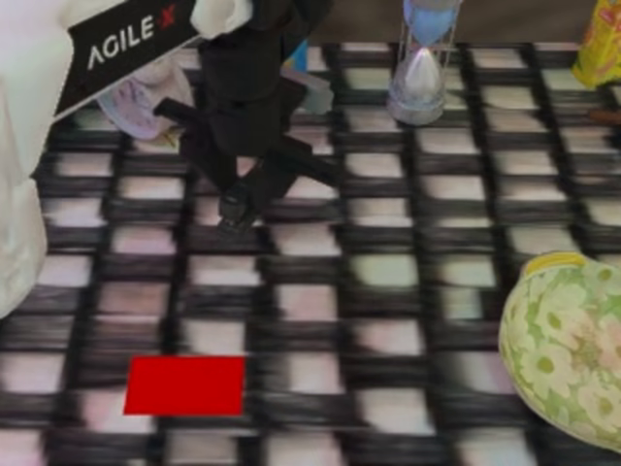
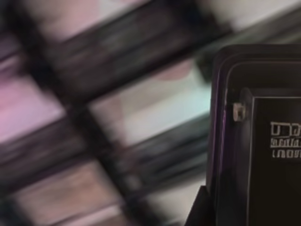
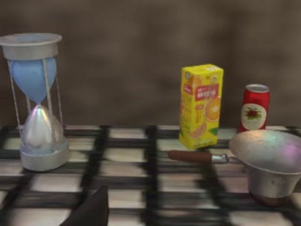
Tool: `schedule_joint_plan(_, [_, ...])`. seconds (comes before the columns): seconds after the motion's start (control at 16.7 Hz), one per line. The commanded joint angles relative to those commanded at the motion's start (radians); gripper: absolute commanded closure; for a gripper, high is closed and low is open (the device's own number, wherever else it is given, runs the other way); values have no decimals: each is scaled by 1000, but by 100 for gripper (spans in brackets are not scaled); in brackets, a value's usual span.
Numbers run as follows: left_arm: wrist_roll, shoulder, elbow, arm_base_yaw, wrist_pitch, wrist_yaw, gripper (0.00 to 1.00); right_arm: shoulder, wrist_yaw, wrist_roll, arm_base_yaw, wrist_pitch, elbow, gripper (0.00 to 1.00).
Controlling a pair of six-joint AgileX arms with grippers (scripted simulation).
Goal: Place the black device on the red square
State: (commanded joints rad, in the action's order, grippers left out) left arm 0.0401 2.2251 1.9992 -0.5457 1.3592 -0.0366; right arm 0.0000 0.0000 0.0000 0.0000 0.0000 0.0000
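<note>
The table (image 1: 388,272) wore a black-and-pale check. The square (image 1: 185,385) was plain bright red — the device (image 2: 256,141) black with white lettering. The bowl (image 1: 572,354) had a green floral print; the carton (image 3: 201,106) was yellow, the can (image 3: 254,108) red.

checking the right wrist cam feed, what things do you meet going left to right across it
hourglass → yellow juice carton → red can → metal pan, its handle reaching back toward the carton
</note>
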Motion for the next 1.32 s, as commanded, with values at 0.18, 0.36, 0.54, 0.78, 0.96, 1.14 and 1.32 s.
schedule_joint_plan(0.18, [215,-67,-76,2,14,-30,100,0,0,0,0,0,0,0])
schedule_joint_plan(0.36, [517,-145,-181,5,23,-55,100,0,0,0,0,0,0,0])
schedule_joint_plan(0.54, [868,-225,-306,7,23,-69,100,0,0,0,0,0,0,0])
schedule_joint_plan(0.78, [1323,-332,-481,9,-8,-63,100,0,0,0,0,0,0,0])
schedule_joint_plan(0.96, [1609,-411,-596,12,-56,-40,100,0,0,0,0,0,0,0])
schedule_joint_plan(1.14, [1838,-486,-687,15,-119,-9,100,0,0,0,0,0,0,0])
schedule_joint_plan(1.32, [1996,-544,-747,18,-177,21,100,0,0,0,0,0,0,0])
